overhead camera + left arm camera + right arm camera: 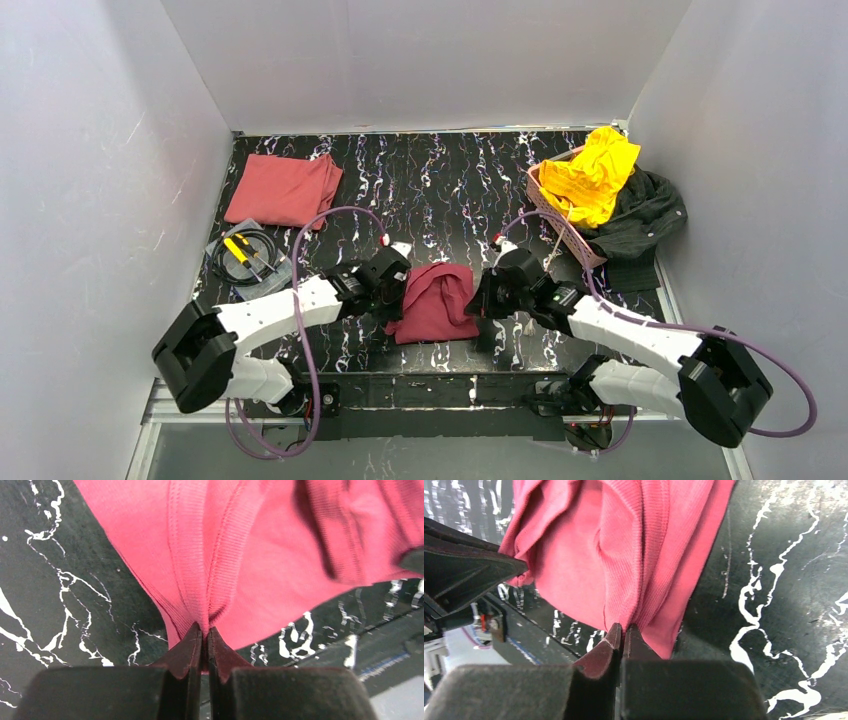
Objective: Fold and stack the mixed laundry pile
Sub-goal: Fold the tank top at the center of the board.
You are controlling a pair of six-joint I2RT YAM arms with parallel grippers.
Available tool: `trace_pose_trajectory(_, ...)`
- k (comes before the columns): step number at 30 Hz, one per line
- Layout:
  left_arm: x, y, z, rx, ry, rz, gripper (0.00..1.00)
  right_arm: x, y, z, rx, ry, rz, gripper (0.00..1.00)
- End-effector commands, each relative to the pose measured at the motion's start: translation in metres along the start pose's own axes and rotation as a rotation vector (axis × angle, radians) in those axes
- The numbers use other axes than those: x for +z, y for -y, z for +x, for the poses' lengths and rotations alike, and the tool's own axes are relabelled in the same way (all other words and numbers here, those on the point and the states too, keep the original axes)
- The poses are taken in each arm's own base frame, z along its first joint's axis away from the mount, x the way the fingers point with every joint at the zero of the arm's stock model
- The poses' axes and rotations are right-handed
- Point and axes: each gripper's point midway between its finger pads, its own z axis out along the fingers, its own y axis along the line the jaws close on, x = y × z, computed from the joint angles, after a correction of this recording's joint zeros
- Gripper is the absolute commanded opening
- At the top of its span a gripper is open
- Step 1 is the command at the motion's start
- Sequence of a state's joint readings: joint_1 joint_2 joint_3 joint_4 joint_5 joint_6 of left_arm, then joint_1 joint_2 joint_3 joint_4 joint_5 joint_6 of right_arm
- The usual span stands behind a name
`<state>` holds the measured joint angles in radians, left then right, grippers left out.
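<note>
A dark maroon garment (436,300) lies bunched near the table's front edge between my two grippers. My left gripper (397,285) is shut on its left edge; the left wrist view shows the jaws (205,630) pinching a fold of the cloth (240,545). My right gripper (480,297) is shut on its right edge, with cloth (624,550) pinched at the tips (623,629). A salmon-red garment (283,188) lies folded at the back left. A bright yellow garment (595,175) lies on a charcoal-black one (640,215) at the back right.
A pink lattice basket (560,225) sits under the yellow garment at the right. A clear tray with yellow-handled tools and a black cable (245,257) sits at the left. White walls enclose the black marbled table (440,180).
</note>
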<state>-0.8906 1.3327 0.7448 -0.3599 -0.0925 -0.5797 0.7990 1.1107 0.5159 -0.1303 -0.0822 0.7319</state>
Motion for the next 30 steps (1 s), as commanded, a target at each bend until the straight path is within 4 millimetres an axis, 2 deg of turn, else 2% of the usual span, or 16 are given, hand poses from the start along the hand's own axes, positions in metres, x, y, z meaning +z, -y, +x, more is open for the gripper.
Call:
trace_pose_trajectory(1,-0.034,0.022,-0.010,0.025,0.006,0.108,0.00,-0.013,-0.028,-0.009,0.059,0.038,-0.119,0.01)
trace_pose_trajectory(5,-0.046,0.038,0.003,0.025,-0.076,0.203,0.00,-0.015,-0.028,0.002,0.103,0.012,-0.145,0.01)
trace_pose_trajectory(7,-0.046,0.042,0.011,0.018,-0.119,0.230,0.00,-0.013,-0.021,0.012,0.127,-0.006,-0.135,0.01)
trace_pose_trajectory(13,-0.027,0.030,0.046,-0.010,-0.242,0.192,0.00,-0.001,0.028,0.058,0.190,-0.078,-0.021,0.01)
trace_pose_trajectory(16,-0.015,0.021,0.063,-0.019,-0.311,0.147,0.00,0.003,0.042,0.070,0.198,-0.095,0.013,0.01)
trace_pose_trajectory(19,-0.009,0.020,0.069,-0.028,-0.336,0.143,0.00,0.004,0.045,0.070,0.186,-0.097,0.032,0.04)
trace_pose_trajectory(22,-0.009,0.026,0.069,-0.043,-0.336,0.176,0.05,0.003,0.042,0.065,0.170,-0.089,0.029,0.20)
trace_pose_trajectory(25,-0.015,0.033,0.066,-0.057,-0.323,0.215,0.19,-0.002,0.036,0.057,0.143,-0.080,0.027,0.36)
trace_pose_trajectory(26,-0.018,0.036,0.064,-0.062,-0.314,0.230,0.28,-0.005,0.035,0.055,0.134,-0.082,0.032,0.44)
trace_pose_trajectory(30,-0.038,0.044,0.050,-0.065,-0.268,0.272,0.46,-0.019,0.026,0.035,0.076,-0.039,0.051,0.69)
